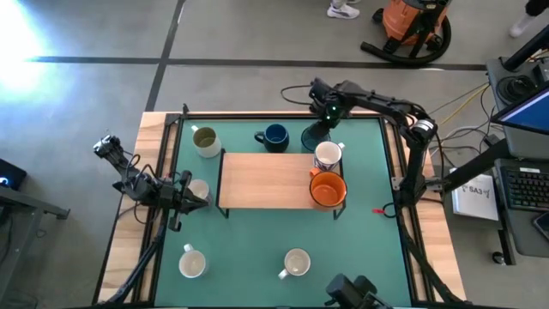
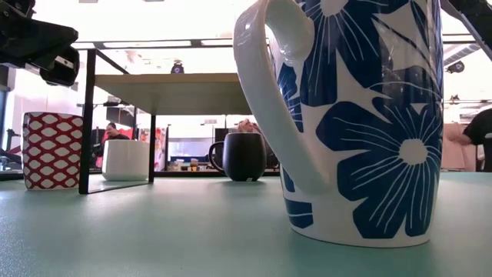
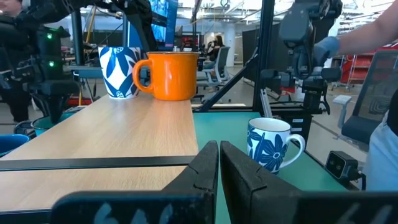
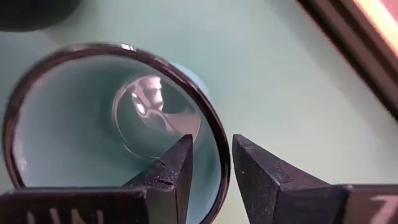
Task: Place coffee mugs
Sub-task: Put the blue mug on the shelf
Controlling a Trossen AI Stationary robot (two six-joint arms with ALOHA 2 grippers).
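The teal coffee mug (image 4: 112,124) stands upright on the green mat (image 1: 360,249) at the far side. My right gripper (image 4: 212,163) hangs over the teal mug (image 1: 316,136), pointing down and open. One finger is inside the rim and one outside, with a gap showing on both sides. A blue-flowered mug (image 1: 328,156) and an orange mug (image 1: 328,189) stand on the wooden shelf (image 1: 262,180). My left gripper (image 3: 219,162) is shut and level at the table's left side, holding nothing.
On the mat stand an olive mug (image 1: 206,140), a navy mug (image 1: 274,136), a red-patterned mug beside my left gripper, a white mug, and a blue-flowered mug (image 2: 361,115) near the front edge. The shelf's left half is bare.
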